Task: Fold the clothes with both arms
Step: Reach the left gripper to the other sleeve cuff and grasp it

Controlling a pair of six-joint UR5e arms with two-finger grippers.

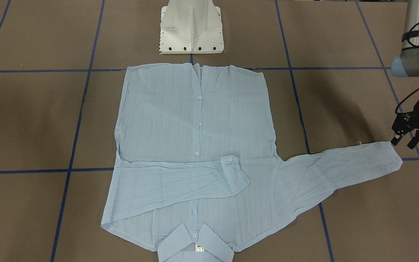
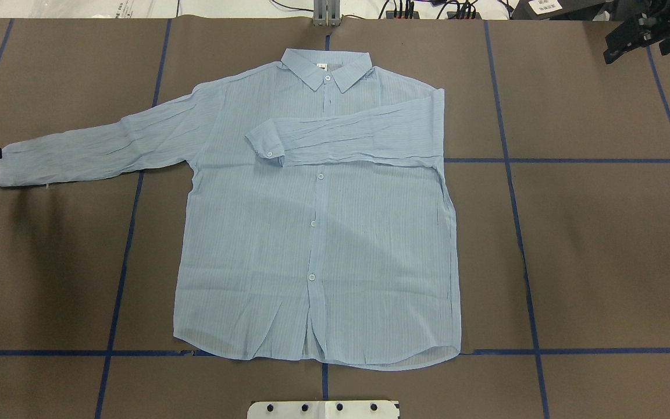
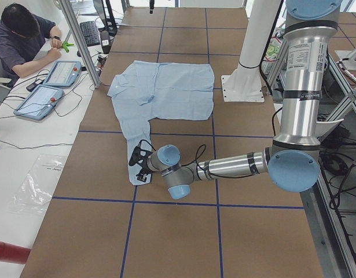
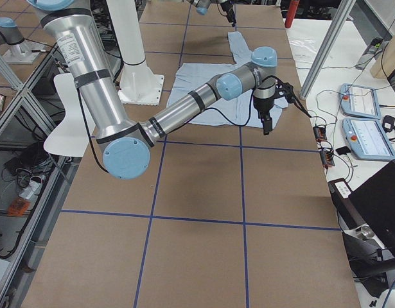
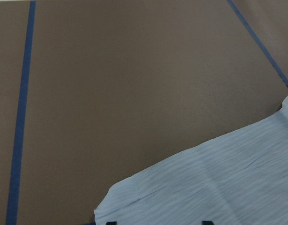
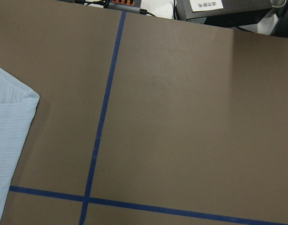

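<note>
One thin, pale blue long-sleeved shirt [image 2: 312,244] with fine stripes lies flat and buttoned on the brown paper-covered table [image 2: 602,233], which is marked with a blue tape grid. Its collar [image 2: 326,70] points away from the white metal pedestal base [image 1: 191,27]. The sleeve on the robot's right [image 2: 364,137] is folded across the chest. The other sleeve [image 2: 96,148] stretches out flat towards the robot's left.

The black two-finger left gripper [image 1: 403,143] is low at the end of this sleeve's cuff [image 1: 391,160]. Its jaws are spread wide with nothing clamped, and one fingertip [image 1: 395,141] sits right at the cuff's corner.

The black right gripper [image 2: 634,41] is well clear of the shirt, over bare table near the far corner. I cannot tell how its jaws stand, and it holds nothing visible.
</note>
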